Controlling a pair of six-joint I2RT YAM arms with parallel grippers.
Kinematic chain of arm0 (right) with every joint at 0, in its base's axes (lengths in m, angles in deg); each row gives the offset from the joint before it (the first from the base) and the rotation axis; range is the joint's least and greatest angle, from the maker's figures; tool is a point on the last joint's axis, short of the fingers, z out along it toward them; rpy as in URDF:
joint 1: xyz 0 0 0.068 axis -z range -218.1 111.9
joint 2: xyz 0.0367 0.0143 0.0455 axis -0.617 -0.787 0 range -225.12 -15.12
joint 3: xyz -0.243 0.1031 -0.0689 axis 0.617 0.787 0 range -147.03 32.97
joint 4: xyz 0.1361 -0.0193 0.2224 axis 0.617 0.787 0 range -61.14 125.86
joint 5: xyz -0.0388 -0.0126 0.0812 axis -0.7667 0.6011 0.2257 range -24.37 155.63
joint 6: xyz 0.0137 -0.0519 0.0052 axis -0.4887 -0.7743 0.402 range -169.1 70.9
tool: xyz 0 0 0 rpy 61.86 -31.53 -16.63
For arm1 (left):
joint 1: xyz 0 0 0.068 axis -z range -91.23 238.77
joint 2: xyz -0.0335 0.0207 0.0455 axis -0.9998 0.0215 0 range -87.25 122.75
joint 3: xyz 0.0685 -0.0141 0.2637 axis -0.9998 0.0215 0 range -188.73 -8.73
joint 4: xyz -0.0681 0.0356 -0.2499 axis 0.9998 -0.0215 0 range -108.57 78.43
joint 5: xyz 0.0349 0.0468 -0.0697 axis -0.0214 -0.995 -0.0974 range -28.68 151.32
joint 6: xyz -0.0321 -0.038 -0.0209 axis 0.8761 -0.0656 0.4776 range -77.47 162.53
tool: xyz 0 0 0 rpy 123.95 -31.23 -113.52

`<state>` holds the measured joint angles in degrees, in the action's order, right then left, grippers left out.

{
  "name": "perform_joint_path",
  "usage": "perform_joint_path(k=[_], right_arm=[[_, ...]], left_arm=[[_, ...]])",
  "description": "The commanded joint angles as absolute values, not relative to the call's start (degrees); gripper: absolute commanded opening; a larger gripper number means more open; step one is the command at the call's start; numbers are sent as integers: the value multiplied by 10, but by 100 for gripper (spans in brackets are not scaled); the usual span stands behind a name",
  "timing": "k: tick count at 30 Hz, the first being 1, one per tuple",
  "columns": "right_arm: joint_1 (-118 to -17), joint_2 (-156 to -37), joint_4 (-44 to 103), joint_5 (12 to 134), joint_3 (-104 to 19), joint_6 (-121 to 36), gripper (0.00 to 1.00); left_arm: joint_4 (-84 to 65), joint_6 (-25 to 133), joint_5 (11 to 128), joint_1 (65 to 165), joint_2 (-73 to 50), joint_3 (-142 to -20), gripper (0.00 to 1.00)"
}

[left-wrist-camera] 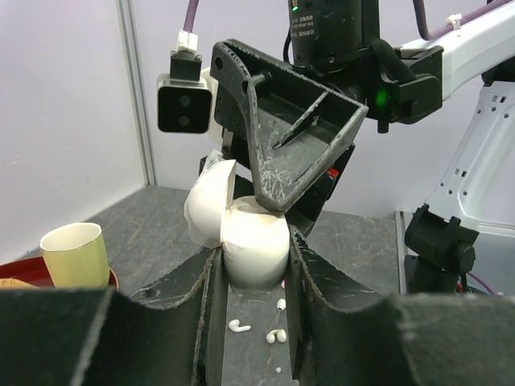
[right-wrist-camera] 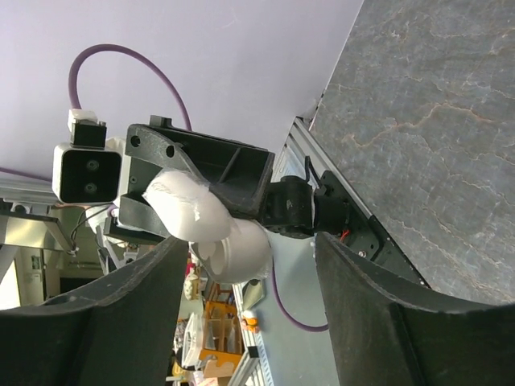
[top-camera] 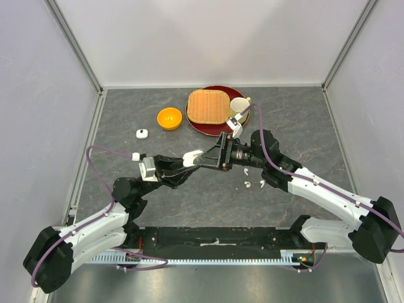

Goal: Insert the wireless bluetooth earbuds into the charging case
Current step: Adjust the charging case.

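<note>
The left pincer (left-wrist-camera: 254, 269) sits nearest, clenched on the charging case (left-wrist-camera: 253, 241), lid tipped back, apparently to steady it above the worktop (top-camera: 303, 126); the right pincer (top-camera: 203, 159) hovers at the case's mouth, jaws apart, nothing visibly between them; three earbuds (left-wrist-camera: 239, 326) lie loose on the worktop beneath, so seating them looks barely begun.

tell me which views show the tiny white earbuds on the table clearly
Top external: even light, tiny glossy white earbuds small, distinct on the grey table. Left wrist: some sharp below the rounded white charging case; left gripper's fingers dark, soft. Right wrist: tilted, none visible.
</note>
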<state>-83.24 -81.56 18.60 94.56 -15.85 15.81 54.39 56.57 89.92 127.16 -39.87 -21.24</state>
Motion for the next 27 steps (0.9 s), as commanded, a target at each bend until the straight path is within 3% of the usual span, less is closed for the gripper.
perform_joint_path(k=[1,18,24,27], right_arm=[[-833,-818,155,958,-154,164,64],[-834,-814,142,963,-152,167,39],[-834,-808,143,960,-154,166,37],[-834,-809,145,960,-153,164,41]], left_arm=[[583,548,896,1274,-395,-237,2],[585,555,901,1274,-380,-240,2],[585,559,902,1274,-376,-239,2],[585,558,903,1274,-375,-239,2]])
